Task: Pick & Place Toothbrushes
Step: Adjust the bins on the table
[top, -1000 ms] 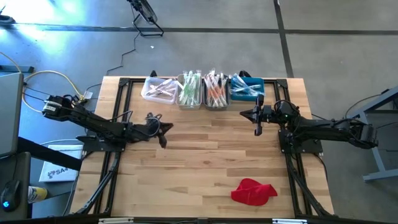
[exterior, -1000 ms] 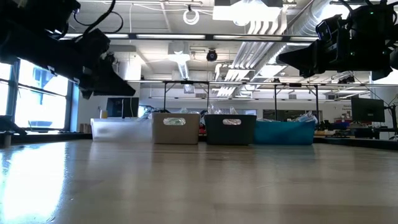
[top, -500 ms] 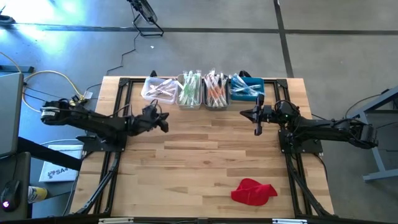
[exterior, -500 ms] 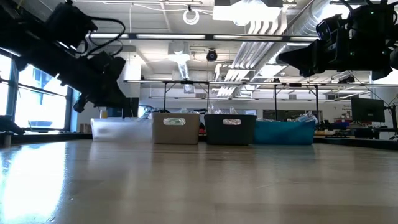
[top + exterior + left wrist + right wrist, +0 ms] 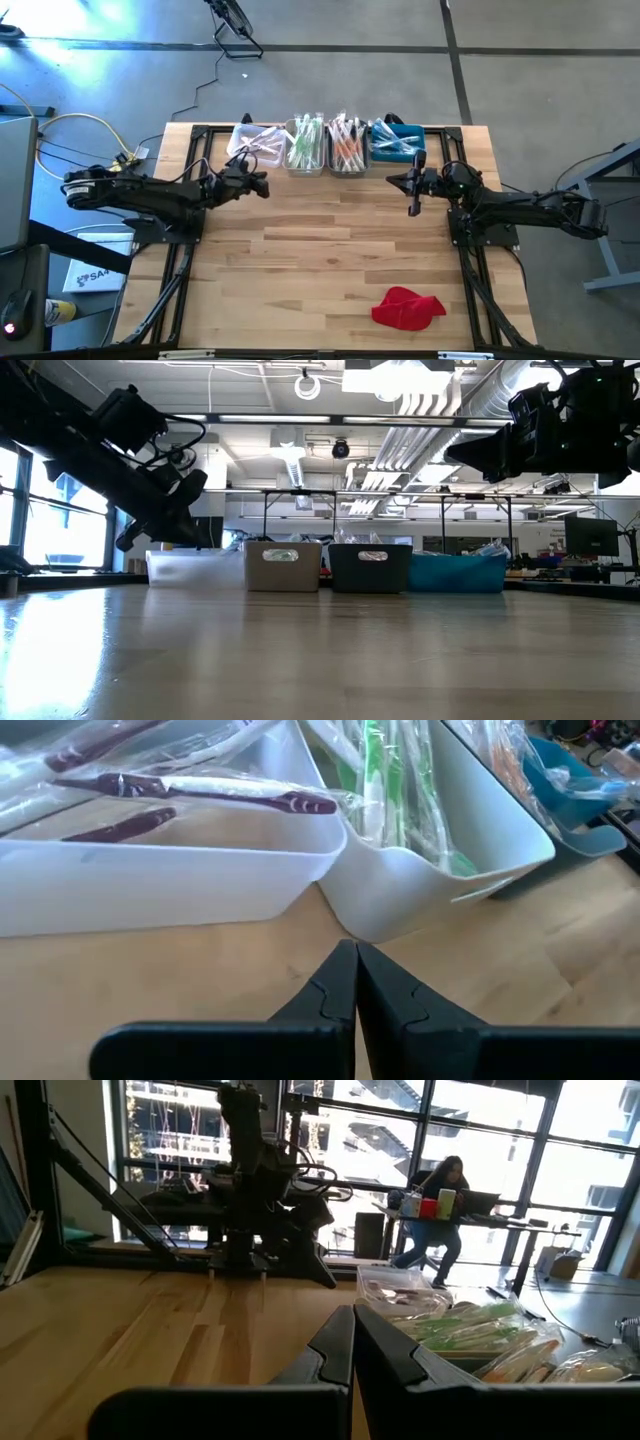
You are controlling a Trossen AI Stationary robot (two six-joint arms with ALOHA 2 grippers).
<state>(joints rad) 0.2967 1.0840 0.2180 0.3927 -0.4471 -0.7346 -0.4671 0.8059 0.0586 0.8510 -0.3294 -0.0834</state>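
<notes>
Since the earlier frame the left arm has moved toward 12 o'clock, and the left gripper (image 5: 260,183) now hangs just in front of the white bin (image 5: 252,143); its fingers have closed together and hold nothing. The right arm has not moved.

The table (image 5: 330,260) carries four bins in a row along its 12 o'clock edge: white, beige (image 5: 306,146), grey (image 5: 347,146) and blue (image 5: 397,141), each touching its neighbour. The toothbrushes (image 5: 306,140) lie inside these bins, in clear wrappers. In the left wrist view dark handles (image 5: 190,792) show in the white bin and green ones (image 5: 375,760) in the beige bin.

The right gripper (image 5: 414,197) waits above the table, near the blue bin, fingers clenched and empty. A red cloth (image 5: 407,307) lies near the 5 o'clock corner, well apart from both arms.

In the right wrist view a person (image 5: 437,1210) sits at a desk far behind.
</notes>
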